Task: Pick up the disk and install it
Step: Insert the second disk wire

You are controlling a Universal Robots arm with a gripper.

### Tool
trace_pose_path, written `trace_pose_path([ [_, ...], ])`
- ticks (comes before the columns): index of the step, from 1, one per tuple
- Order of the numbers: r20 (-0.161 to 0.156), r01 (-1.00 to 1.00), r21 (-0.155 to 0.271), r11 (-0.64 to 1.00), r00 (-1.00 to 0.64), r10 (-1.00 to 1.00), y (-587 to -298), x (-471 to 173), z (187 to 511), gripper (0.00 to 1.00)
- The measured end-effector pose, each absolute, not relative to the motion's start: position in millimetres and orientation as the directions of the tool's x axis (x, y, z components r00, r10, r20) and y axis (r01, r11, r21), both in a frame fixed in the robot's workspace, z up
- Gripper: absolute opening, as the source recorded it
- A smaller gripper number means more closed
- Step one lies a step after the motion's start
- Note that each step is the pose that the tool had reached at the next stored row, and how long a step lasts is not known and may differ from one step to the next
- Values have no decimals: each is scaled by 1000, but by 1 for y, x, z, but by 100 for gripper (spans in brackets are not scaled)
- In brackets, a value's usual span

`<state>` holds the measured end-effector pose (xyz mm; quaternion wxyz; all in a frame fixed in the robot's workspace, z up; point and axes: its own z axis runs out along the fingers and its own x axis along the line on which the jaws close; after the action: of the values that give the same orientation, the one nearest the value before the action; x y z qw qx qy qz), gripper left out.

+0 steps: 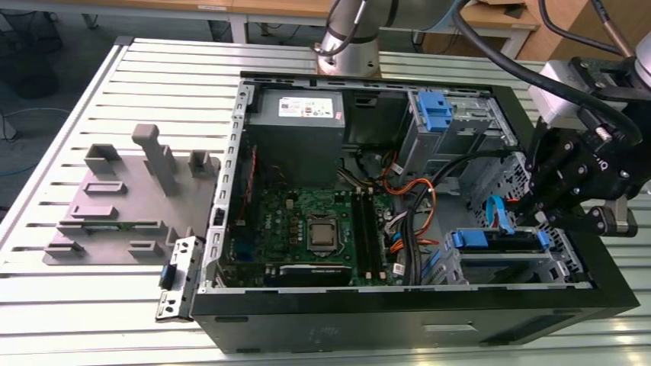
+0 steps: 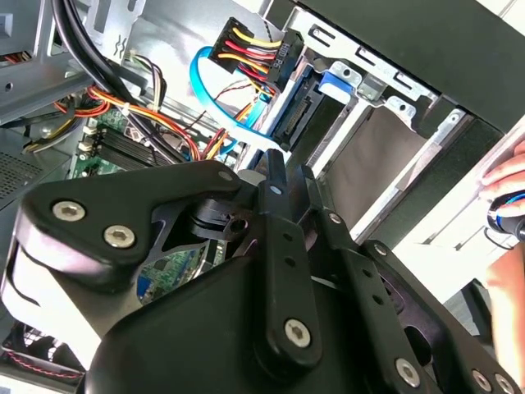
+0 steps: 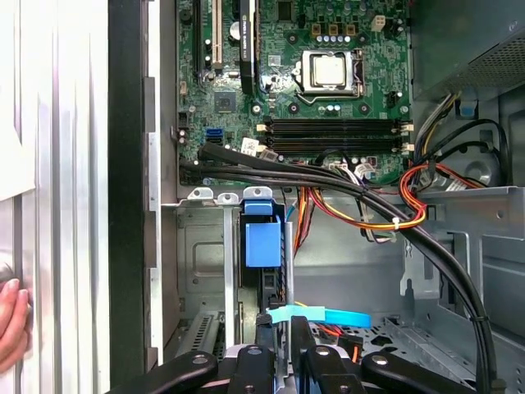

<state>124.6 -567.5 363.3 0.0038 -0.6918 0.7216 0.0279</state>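
The disk (image 1: 496,239) sits in the lower drive bay at the case's corner on the exterior view's right, its blue side rails showing. In the second wrist view its connector end (image 2: 305,115) faces a black plug with red and yellow wires. In the first wrist view I see the disk edge-on under its blue tab (image 3: 262,243). My gripper (image 1: 531,217) hangs just over that bay, fingers close together with nothing visibly between them. Its fingertips (image 3: 264,332) stand beside a light blue flat cable (image 3: 320,315), a short way from the disk's end.
The open computer case (image 1: 407,316) lies on a slatted table. A grey power-supply box (image 1: 297,114), the motherboard (image 1: 305,229), cable bundles (image 1: 422,191) and a bare blue bracket (image 1: 434,111) fill it. A grey fixture (image 1: 122,202) lies at the exterior view's left. A person's hand (image 2: 504,201) is near the case.
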Motion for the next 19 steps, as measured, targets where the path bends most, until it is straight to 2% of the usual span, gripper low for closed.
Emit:
trace_pose_path([
  [19,-42,-999,35,41,-43,-998,-549,140,362,24],
])
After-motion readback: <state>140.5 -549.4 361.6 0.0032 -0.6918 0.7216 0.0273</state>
